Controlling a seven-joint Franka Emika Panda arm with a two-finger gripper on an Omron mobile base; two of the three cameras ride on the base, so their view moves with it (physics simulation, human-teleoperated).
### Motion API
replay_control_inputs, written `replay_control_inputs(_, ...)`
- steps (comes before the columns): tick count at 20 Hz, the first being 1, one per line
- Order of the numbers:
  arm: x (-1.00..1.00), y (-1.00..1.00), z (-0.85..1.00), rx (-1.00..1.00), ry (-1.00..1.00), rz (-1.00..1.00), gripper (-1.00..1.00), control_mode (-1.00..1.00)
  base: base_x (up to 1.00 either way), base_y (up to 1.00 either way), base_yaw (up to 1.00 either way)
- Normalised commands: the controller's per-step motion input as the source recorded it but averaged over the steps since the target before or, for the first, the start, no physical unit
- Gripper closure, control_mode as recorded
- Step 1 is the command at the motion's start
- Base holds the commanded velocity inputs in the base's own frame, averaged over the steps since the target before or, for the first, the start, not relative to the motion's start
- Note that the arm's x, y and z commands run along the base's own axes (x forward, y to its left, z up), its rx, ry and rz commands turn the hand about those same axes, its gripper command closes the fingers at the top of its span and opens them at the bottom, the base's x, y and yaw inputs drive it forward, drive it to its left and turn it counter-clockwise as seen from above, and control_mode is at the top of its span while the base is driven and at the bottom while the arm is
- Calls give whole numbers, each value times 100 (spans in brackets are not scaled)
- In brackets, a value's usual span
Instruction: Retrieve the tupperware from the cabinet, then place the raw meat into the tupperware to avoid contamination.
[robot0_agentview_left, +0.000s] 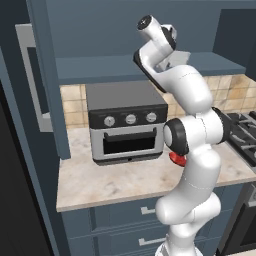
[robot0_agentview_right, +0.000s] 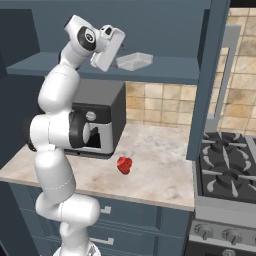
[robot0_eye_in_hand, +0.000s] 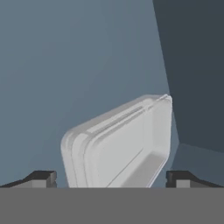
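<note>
- Tupperware (robot0_agentview_right: 134, 61) sits on the cabinet (robot0_agentview_right: 165, 75) shelf, upper middle of the right base frame, doors open.
- Likely light, stiff and a bit slick, thin-walled; best taken across one rim wall, pinched gently.
- Claw (robot0_eye_in_hand: 111, 178) spread wide, holding nothing; fingertips (robot0_eye_in_hand: 43, 178) flank the tub's near end at the bottom of the hand frame, not touching.
- Hand view shows the tub's hollow and stepped rim, rolled on a slant.
- Meat (robot0_agentview_right: 124, 165) lies on the bench (robot0_agentview_right: 160, 185), lower centre, in front of the oven (robot0_agentview_left: 125, 122).
- Left base view partly hides the tub behind the arm; meat just peeks out.
</note>
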Motion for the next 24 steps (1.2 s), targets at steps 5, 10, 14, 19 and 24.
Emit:
replay_control_inputs(5, 0, 43, -34, 1, 2, 0, -100, -100, 0, 0, 0)
replay_control_inputs(10, 3, 31, -34, 0, 1, 0, -100, -100, 0, 0, 0)
replay_control_inputs(14, 10, 0, -51, -2, 2, 0, -100, -100, 0, 0, 0)
replay_control_inputs(19, 16, 0, -64, -6, 3, 0, -100, -100, 0, 0, 0)
replay_control_inputs(24, 16, 0, -32, 4, 2, 0, -100, -100, 0, 0, 0)
